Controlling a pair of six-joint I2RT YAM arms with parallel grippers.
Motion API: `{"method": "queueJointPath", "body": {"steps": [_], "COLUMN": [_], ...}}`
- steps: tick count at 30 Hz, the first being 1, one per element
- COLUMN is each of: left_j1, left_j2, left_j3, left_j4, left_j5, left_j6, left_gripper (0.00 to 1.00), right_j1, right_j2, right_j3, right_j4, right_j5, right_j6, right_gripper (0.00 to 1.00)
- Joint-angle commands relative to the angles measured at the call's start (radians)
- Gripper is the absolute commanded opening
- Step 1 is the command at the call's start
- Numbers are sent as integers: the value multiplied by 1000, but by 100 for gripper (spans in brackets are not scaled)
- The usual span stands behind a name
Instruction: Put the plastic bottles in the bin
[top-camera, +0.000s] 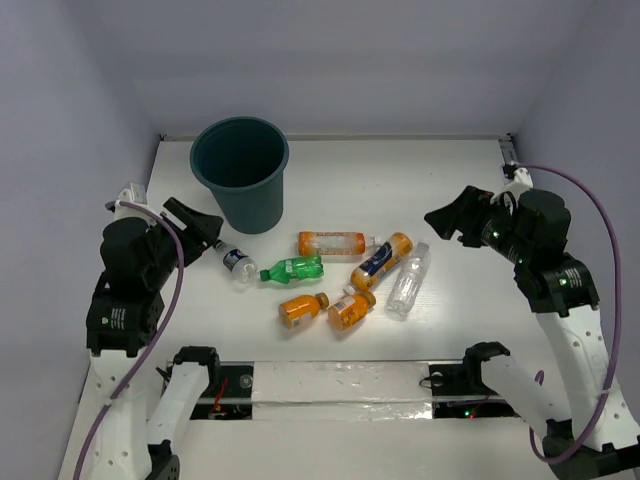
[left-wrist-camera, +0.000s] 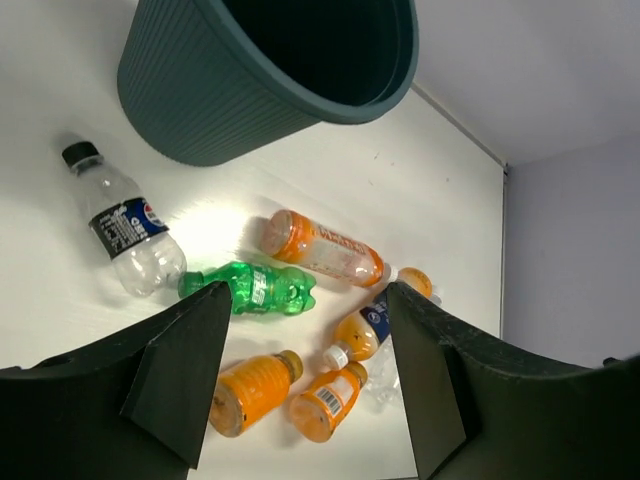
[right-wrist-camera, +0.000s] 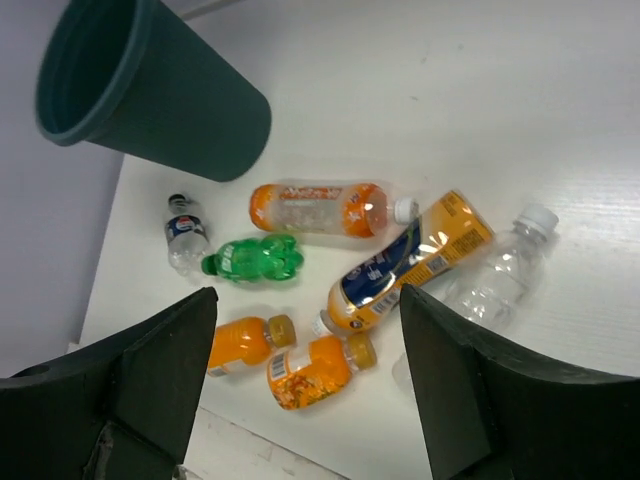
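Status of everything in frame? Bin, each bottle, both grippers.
Bin: upright, no bottle seen inside.
Left gripper: open, empty.
Right gripper: open, empty.
Clear blue-labelled bottle: on its side, capped, outside bin.
Green bottle: on its side, outside bin.
Long orange bottle: on its side, outside bin.
Blue-labelled orange bottle: on its side, outside bin.
Plain clear bottle: on its side, capped, outside bin.
Plain small orange bottle: on its side, outside bin.
Labelled small orange bottle: on its side, outside bin.
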Motion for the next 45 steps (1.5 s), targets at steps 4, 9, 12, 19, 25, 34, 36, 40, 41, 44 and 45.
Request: {"method": "queueJointPath", "body": {"steps": [4,9,12,19,25,34,36,40,41,44,45], "left_j1": [3,3,3,3,-30,-352,-541,-760,-785,-831,-842], "left_j2": [-67,-131,-136,-107,-105,-16,46,203,235,338,375], "left_j3": [-105,-267,-316,-306,-312,-312,-300,-252,-231,-192,-183], "left_j4": [-9,7,23,114,163,264,280,329,339,385,410], "left_j5": [-9,10,33,152,235,128,-7,-145,-151,-185,-180], "left_j6": [-58,-89,-86,-5,67,59,26,12,14,31,35], "left_gripper": [60,46,17,0,0,0,0,6,9,22,26], "right_j1": [-3,-3,-3,-3,-3,-3,-3,-3,-3,-3,-3], "right_j2": [-29,-38,-18,51,152,299,313,364,376,422,434], "right_j3": [-63,-116,-156,-251,-308,-403,-412,-422,-425,-429,-432], "right_j4": [-49,-69,-89,-28,66,177,191,216,221,248,254], "right_j5": [96,167,210,229,176,172,178,213,216,218,218], "right_j6": [21,33,38,98,153,225,244,251,251,251,251], "right_gripper": [49,0,0,12,80,91,90,86,85,82,80]}}
